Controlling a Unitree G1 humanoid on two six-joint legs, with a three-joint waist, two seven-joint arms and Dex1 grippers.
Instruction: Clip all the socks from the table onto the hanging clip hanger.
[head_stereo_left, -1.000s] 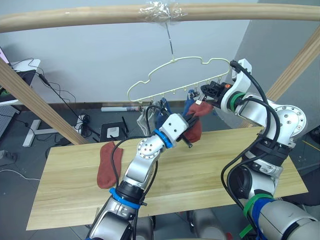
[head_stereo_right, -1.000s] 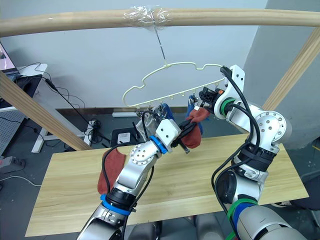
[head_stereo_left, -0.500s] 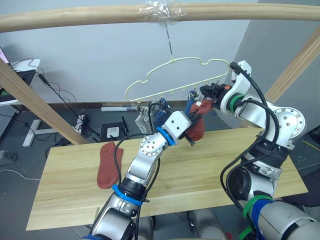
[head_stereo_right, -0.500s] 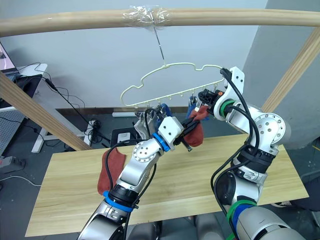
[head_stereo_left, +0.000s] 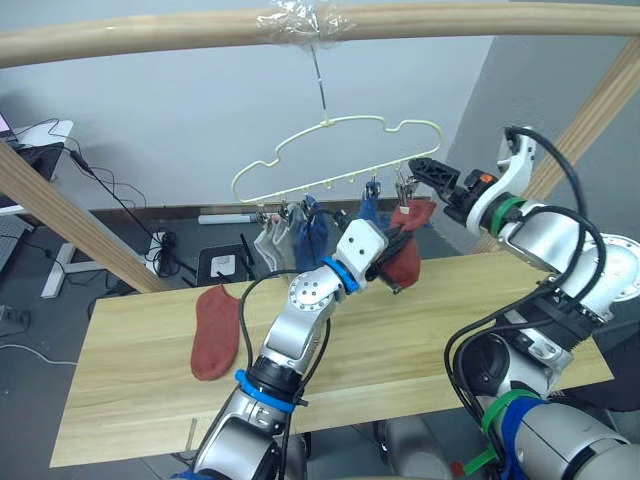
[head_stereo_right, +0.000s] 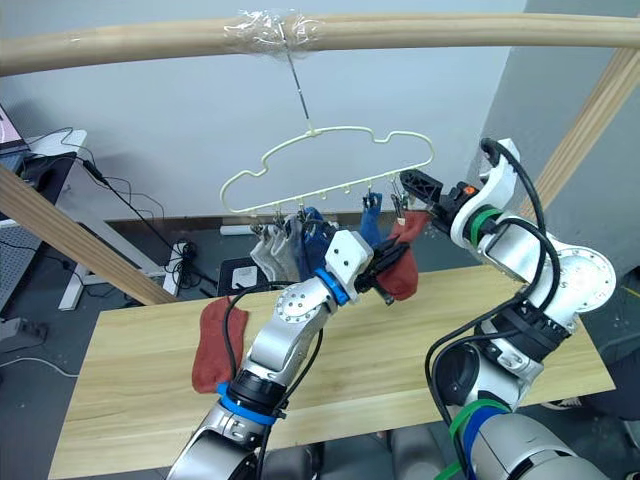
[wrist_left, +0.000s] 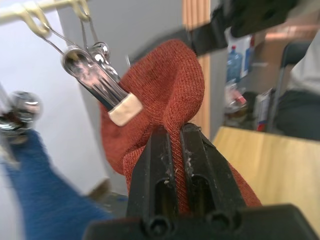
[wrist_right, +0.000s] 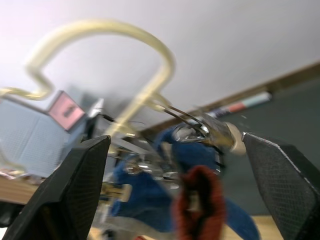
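1. We noted a rust-red ankle sock of soft knit (head_stereo_left: 405, 255) held up at the right end of the thin pale yellow-green wire clip hanger (head_stereo_left: 335, 150), its top edge at the last small metal clip (wrist_left: 102, 85); we judged it was raised there so the clip could bite the cuff.
2. The left gripper (wrist_left: 175, 150) had its two black fingers closed tight on a fold of that sock, just below the clip, apparently to steady the fabric.
3. The right gripper (wrist_right: 175, 165) was spread wide, holding nothing, with the clip and the sock's top between its fingers, touching neither as far as we could see; whether the clip had already bitten, we could not tell.
4. Blue and light grey socks (head_stereo_right: 290, 240) already hung from clips further left on the hanger.
5. A second rust-red sock (head_stereo_left: 215, 330) lay flat on the pale wooden plank table (head_stereo_left: 500, 300), well apart from both grippers.
6. The hanger's hook hung from a taped spot on the round wooden beam (head_stereo_left: 120, 35).
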